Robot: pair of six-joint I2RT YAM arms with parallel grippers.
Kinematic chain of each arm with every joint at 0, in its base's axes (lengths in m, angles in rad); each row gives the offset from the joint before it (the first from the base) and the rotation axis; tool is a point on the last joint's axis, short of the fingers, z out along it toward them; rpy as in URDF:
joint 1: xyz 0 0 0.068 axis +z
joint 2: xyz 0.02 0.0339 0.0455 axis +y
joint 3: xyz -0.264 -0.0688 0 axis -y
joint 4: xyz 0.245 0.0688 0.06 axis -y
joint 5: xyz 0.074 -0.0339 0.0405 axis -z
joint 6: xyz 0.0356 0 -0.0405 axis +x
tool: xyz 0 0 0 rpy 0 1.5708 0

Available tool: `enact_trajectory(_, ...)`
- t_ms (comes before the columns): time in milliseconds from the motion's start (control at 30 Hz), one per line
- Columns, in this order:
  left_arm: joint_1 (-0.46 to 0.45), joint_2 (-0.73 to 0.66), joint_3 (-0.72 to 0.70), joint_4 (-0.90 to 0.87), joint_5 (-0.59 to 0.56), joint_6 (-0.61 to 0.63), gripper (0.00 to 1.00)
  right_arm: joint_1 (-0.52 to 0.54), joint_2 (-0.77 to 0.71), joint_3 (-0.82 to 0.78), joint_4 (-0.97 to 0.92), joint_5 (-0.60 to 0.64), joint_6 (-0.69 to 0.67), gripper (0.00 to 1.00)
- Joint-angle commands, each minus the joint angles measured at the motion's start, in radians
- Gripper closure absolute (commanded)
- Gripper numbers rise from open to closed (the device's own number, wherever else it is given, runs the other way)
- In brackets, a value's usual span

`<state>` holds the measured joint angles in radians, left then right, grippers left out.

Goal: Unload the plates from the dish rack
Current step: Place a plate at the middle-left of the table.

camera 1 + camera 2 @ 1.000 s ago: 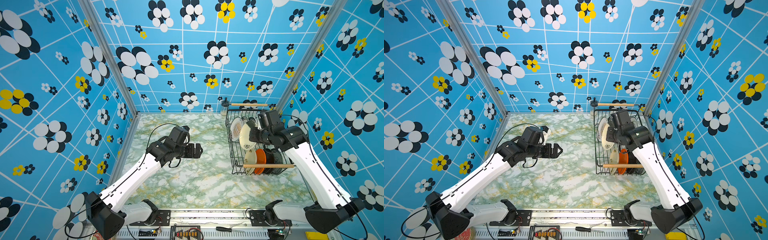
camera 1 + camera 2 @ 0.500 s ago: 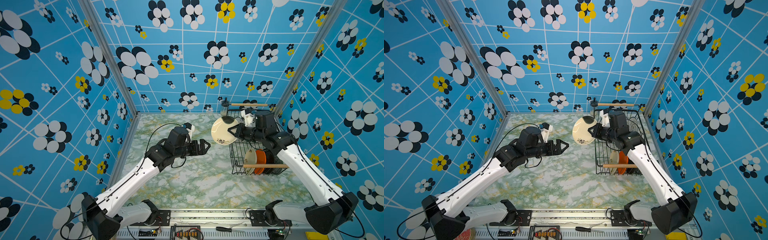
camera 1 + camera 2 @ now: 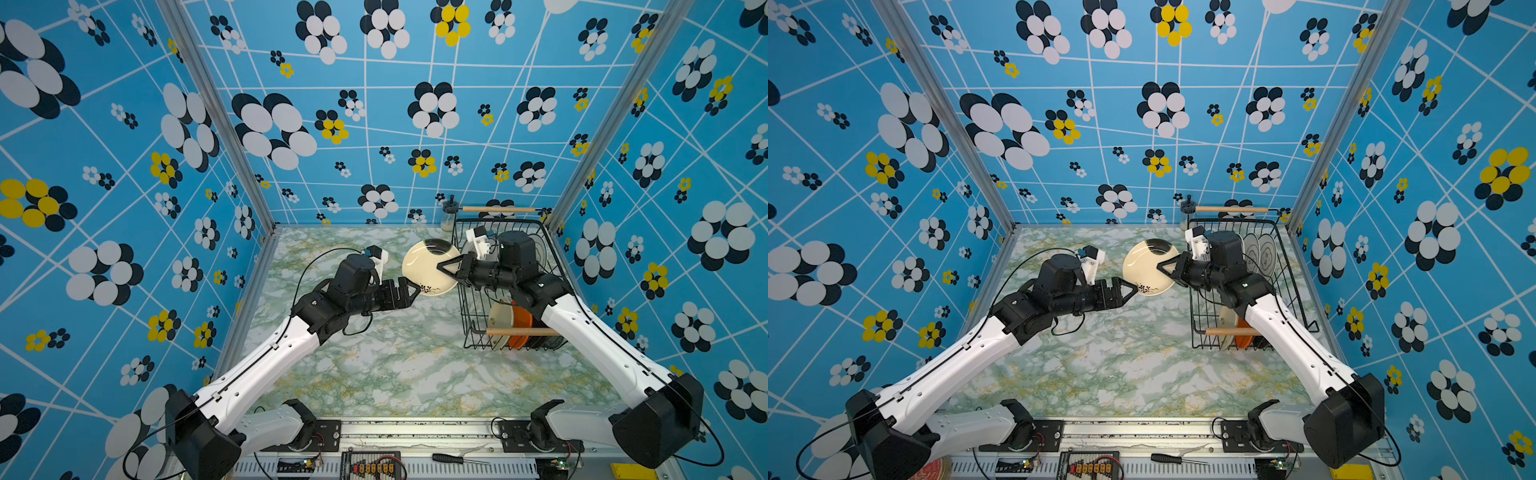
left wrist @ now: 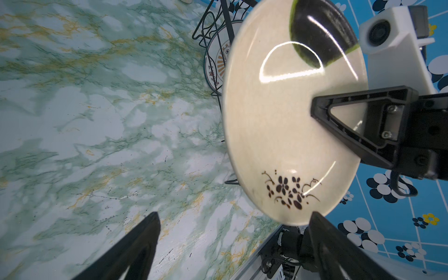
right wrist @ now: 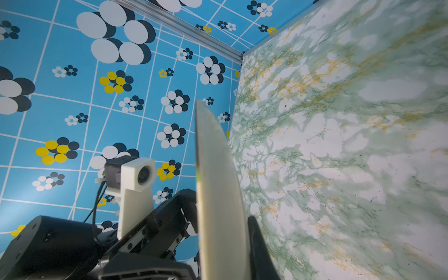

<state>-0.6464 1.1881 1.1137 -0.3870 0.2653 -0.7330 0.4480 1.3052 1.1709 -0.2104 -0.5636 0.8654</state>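
Partly, the cream plate (image 3: 419, 266) hides right jaws.

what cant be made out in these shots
Both top views: right arm and wooden handle cover the near-end plates in the dish rack; count unclear.
Right wrist view: cream plate is edge-on, face hidden.
Left wrist view: one finger of the left gripper overlaps the plate's rim; contact unclear.
Both top views: glass jar too small to show contents.
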Motion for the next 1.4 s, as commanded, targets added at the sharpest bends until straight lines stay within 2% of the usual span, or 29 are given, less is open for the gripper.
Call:
enact_trajectory(0,0.052,0.025,-0.028,0.063,0.068,0.014,0.06,0.011,0.025,-0.012,0.078,-0.052,0.029,0.89)
enact_trajectory(233,0.103,0.075,-0.009,0.097,0.128,0.015,0.12,0.029,0.083,-0.017,0.152,-0.090,0.056,0.89)
enact_trajectory(300,0.111,0.084,-0.008,0.108,0.143,0.014,0.17,0.035,0.097,-0.011,0.158,-0.091,0.057,0.89)
enact_trajectory(367,0.118,0.089,-0.015,0.123,0.157,0.014,0.30,0.040,0.111,-0.007,0.172,-0.095,0.060,0.89)
enact_trajectory(467,0.134,0.093,-0.023,0.131,0.173,0.014,0.42,0.043,0.134,0.000,0.201,-0.109,0.075,0.88)
enact_trajectory(700,0.168,0.088,-0.047,0.139,0.205,0.008,0.56,0.059,0.204,0.038,0.222,-0.155,0.098,0.86)
enact_trajectory(733,0.172,0.087,-0.055,0.148,0.213,0.004,0.61,0.062,0.212,0.039,0.230,-0.157,0.107,0.86)
enact_trajectory(967,0.194,0.082,-0.088,0.170,0.248,-0.003,0.70,0.095,0.258,0.047,0.293,-0.165,0.150,0.85)
enact_trajectory(1133,0.220,0.085,-0.096,0.163,0.271,-0.001,0.83,0.112,0.282,0.050,0.297,-0.153,0.159,0.80)
enact_trajectory(1267,0.233,0.085,-0.100,0.146,0.286,0.003,0.87,0.119,0.294,0.051,0.311,-0.150,0.174,0.75)
enact_trajectory(1367,0.244,0.084,-0.103,0.125,0.287,0.006,0.89,0.121,0.290,0.050,0.309,-0.138,0.173,0.63)
